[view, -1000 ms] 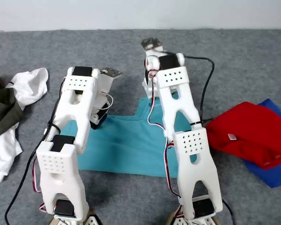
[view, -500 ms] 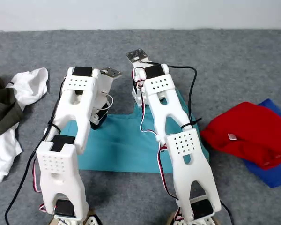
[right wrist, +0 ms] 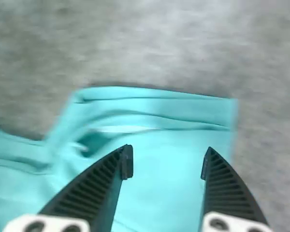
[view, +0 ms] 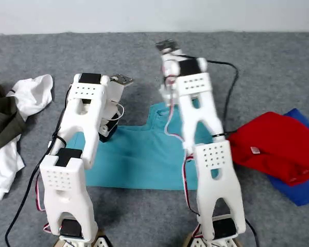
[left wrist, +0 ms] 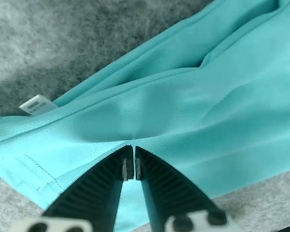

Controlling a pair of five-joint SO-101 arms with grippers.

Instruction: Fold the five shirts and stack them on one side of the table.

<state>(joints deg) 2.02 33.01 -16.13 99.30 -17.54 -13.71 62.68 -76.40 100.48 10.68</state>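
A teal shirt lies spread on the grey table under both arms. My left gripper is shut on a pinch of its fabric, with a white label nearby. My right gripper hangs open above the shirt's far edge, holding nothing. A red shirt rests on a blue shirt at the right. White and dark olive shirts lie crumpled at the left.
The grey carpet-like table stretches beyond the arms to a pale wall. Black and red cables trail along the right arm.
The right arm swung left half a second ago and has swung back right, its gripper now over the teal shirt's far edge. The left arm has stayed put.
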